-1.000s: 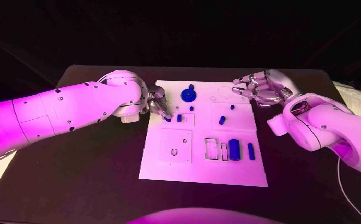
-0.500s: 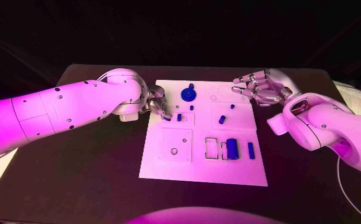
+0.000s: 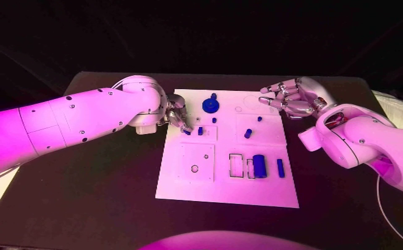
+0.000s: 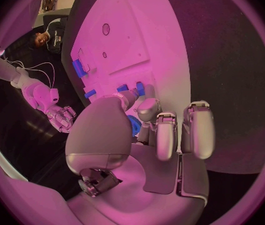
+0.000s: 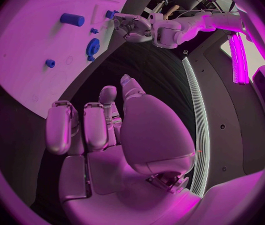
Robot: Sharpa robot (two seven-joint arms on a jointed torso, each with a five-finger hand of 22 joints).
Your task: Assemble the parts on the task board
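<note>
Risk I am watching: my silver left hand (image 3: pixel 176 116) is working at the white rectangular task board's (image 3: pixel 189 189) left edge with fingers bunched around a small blue part (image 4: pixel 133 124), grip unclear, so it may slip; right hand (image 3: pixel 290 100) is hovering, fingers loosely curled, empty.

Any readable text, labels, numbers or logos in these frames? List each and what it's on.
None readable.
Task board: plain white, with outlined slots and blue parts; no print can be made out.
Left hand and right hand: bare silver and white, no legible marking.
Black table: no label seen.
</note>
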